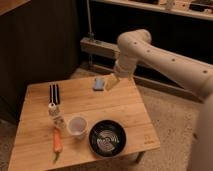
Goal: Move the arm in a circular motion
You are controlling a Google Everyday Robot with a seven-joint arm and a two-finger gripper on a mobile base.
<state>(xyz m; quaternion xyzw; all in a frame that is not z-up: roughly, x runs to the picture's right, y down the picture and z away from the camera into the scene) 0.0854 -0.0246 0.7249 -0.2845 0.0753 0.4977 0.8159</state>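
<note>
Gripper [111,82] above table [131,116] far edge; arm [167,57] reaching from right

White arm [155,52], tool [111,82] over table's [115,110] far edge

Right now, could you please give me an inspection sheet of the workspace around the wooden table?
Surface: light wooden square table, carrying several items.
Job's things: large white tubular jointed arm, coming in from the right above the table's far edge.
Clutter: small blue-grey block at the far edge; black cutlery set; small white shaker; orange carrot; pale plastic cup; black round bowl.
Grippers: pale yellowish gripper, open, over the far edge; contact with the blue-grey block or anything else cannot be told.
Cables: nothing seen.
Surroundings: dark cabinet behind the table, speckled floor to its right.
</note>
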